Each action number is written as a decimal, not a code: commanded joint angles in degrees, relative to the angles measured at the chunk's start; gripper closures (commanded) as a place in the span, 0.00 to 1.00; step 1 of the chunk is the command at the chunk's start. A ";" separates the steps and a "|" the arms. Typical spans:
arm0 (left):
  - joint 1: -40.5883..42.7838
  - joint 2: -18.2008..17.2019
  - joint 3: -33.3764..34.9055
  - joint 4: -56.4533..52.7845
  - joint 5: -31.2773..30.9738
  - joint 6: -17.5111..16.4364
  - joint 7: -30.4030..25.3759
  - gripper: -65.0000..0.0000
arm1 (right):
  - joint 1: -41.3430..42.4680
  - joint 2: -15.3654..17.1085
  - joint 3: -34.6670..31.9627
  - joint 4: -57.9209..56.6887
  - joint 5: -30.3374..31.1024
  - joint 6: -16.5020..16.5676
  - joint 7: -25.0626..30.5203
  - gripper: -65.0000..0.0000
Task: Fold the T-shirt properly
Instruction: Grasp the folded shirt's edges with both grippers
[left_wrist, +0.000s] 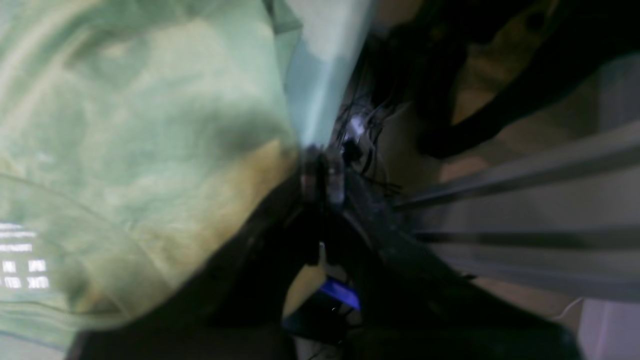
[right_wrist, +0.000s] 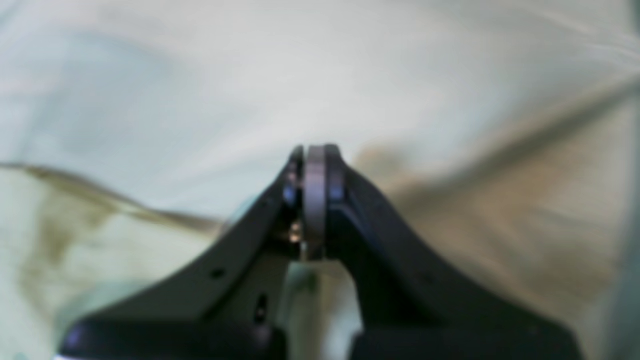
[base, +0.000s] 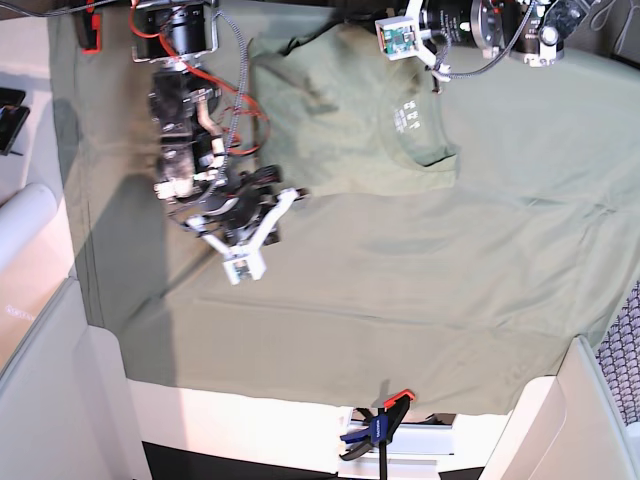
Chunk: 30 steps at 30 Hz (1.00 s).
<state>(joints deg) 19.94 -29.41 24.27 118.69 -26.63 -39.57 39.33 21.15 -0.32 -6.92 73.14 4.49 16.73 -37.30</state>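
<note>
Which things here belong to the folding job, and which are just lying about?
Job: T-shirt; left gripper and right gripper, both shut on T-shirt.
Lying about: larger green cloth; blue clamp at the table edge.

T-shirt (base: 330, 120): matt soft cloth, ribbed collar | clamp (base: 378, 432): glossy plastic | right hand (right_wrist: 314, 150): matt black plastic
</note>
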 joint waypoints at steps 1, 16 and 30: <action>-0.98 0.81 0.07 -0.33 0.42 -0.43 -2.05 1.00 | 1.55 -0.17 -0.70 0.26 0.02 0.44 1.81 1.00; -8.00 2.54 0.20 -15.54 8.59 -0.43 -2.67 1.00 | 1.51 -1.57 -3.34 -1.44 -3.06 0.66 3.19 1.00; -10.64 -5.97 0.13 -15.63 12.35 0.15 -1.88 1.00 | 0.87 -1.60 -3.34 -1.42 -2.97 0.66 2.54 1.00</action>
<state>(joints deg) 9.78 -34.33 24.91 102.74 -16.97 -40.51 35.20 20.75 -1.63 -10.37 70.81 1.26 17.32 -35.73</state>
